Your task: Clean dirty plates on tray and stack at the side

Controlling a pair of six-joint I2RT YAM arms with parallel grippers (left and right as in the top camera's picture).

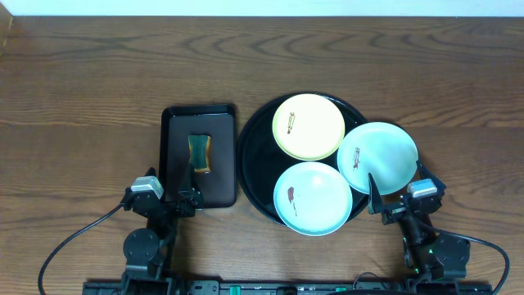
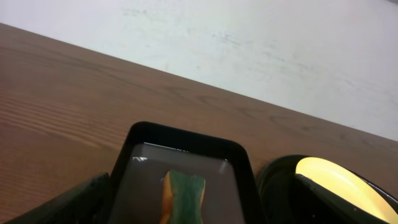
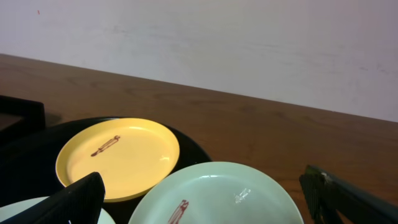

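Three dirty plates (image 1: 308,125) lie on the tray (image 1: 255,156). Left end effector (image 1: 164,201) and right end effector (image 1: 407,201) both spread wide, empty.

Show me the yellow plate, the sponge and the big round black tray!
yellow plate (image 1: 309,125): overhead view, its middle.
sponge (image 1: 200,153): overhead view, its green top.
round black tray (image 1: 255,165): overhead view, bare floor on its left side.

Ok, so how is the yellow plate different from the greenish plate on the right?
The yellow plate is pale yellow; the right mint plate is pale greenish white. The yellow plate lies wholly inside the round black tray, while the right mint plate sticks out over its right rim. The yellow plate sits farther from the robot than the right mint plate. Both are small, round and carry a little reddish-brown smear.
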